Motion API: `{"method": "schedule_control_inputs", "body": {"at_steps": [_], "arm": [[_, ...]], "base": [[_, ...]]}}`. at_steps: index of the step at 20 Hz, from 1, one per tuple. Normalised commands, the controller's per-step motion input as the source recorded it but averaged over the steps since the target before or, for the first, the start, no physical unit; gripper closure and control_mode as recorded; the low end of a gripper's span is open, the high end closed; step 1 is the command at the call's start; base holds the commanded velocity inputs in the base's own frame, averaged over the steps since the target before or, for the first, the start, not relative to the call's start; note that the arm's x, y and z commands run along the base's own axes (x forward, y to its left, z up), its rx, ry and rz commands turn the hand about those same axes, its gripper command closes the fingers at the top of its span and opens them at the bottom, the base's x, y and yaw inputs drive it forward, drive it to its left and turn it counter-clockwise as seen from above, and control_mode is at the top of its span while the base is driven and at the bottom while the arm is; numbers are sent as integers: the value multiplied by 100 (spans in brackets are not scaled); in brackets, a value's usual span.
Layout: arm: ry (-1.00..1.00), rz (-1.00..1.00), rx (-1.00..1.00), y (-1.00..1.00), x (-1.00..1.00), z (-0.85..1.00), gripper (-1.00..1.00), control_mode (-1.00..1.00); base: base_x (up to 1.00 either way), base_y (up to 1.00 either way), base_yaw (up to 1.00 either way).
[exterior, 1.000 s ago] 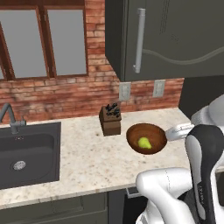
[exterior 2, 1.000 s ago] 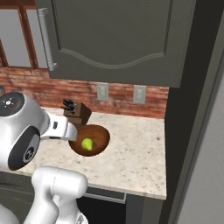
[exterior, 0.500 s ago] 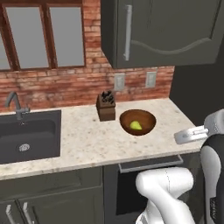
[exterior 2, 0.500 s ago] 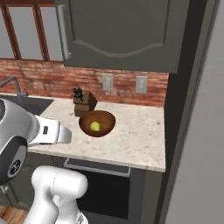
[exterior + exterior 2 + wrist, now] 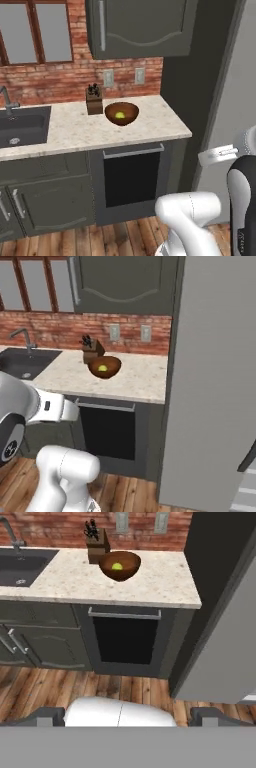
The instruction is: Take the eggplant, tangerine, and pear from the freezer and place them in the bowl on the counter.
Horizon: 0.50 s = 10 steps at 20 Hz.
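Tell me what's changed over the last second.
The base has backed away from the counter, so the whole view has widened to take in the cabinet fronts, the floor and the freezer. The pear still lies in the bowl beside the knife block. Nothing was grasped or released.

so there's a brown bowl (image 5: pixel 120 566) on the counter (image 5: pixel 150 582) with a yellow-green pear (image 5: pixel 117 567) sitting in it, knife block (image 5: pixel 97 546) just to the left of it. sink (image 5: pixel 22 567) off to the left, dark oven (image 5: pixel 125 639) under the counter, grey freezer (image 5: pixel 225 657) on the right. gripper (image 5: pixel 128 716) jaws spread wide, nothing in them.
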Motion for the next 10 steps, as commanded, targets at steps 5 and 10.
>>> {"method": "schedule_control_inputs", "body": {"at_steps": [5, 10], "arm": [[0, 0, 0, 0, 0, 0, -100, 100], [0, 0, 0, 0, 0, 0, -100, 100]], "base": [[-24, -100, -7], [4, -100, -1]]}}
